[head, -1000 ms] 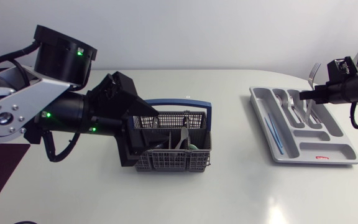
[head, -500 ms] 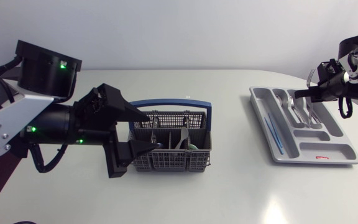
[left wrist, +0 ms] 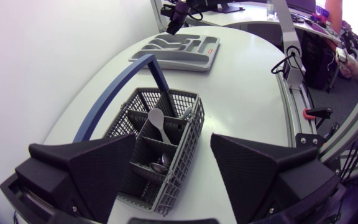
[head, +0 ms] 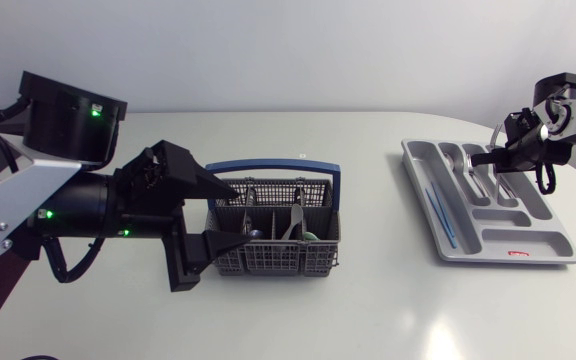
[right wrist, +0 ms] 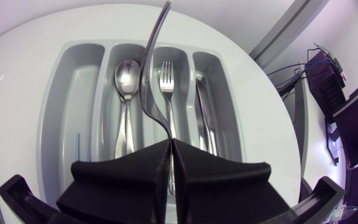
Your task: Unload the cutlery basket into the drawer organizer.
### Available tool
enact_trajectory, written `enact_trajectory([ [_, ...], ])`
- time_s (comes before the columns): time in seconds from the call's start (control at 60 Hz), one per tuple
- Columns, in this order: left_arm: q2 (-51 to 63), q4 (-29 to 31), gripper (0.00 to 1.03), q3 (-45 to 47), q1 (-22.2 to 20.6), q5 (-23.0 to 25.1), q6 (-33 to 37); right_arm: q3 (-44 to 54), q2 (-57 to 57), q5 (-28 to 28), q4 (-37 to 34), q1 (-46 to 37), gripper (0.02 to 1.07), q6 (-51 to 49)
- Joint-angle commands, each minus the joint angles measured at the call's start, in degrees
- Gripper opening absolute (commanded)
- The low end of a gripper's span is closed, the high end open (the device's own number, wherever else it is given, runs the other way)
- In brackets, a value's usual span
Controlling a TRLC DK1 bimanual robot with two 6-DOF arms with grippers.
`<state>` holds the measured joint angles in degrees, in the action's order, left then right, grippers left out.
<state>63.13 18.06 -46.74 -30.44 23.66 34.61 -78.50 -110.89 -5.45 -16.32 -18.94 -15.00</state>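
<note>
Pinched on a tilted fork (right wrist: 144, 68) above the organizer (right wrist: 67, 106), the right tool (right wrist: 169, 146) may drop it across a divider (right wrist: 188, 93) there; the left tool (left wrist: 173, 146), far from the organizer, gapes wide.

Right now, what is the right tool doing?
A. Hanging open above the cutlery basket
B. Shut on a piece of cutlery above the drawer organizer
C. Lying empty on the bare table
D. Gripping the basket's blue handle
B: in the right wrist view the right tool is closed on a thin curved piece of cutlery, with the grey organizer directly beneath it.
</note>
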Motion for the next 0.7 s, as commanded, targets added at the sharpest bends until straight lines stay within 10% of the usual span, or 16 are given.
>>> enact_trajectory([
  [0.0,-0.6,-0.2,0.85,1.0,-0.3,0.0,0.9,-2.4,-3.5,-0.5,0.3,-0.6,0.09,1.2],
  [0.3,-0.6,0.0,0.85,1.2,-1.1,-0.2,0.5,-8.2,-12.3,-1.8,2.6,-0.6,0.12,2.1],
  [0.683,-0.6,0.3,0.85,0.5,-4.3,-2.0,1.4,-10.7,-14.4,-3.9,3.8,0.5,0.46,2.9],
])
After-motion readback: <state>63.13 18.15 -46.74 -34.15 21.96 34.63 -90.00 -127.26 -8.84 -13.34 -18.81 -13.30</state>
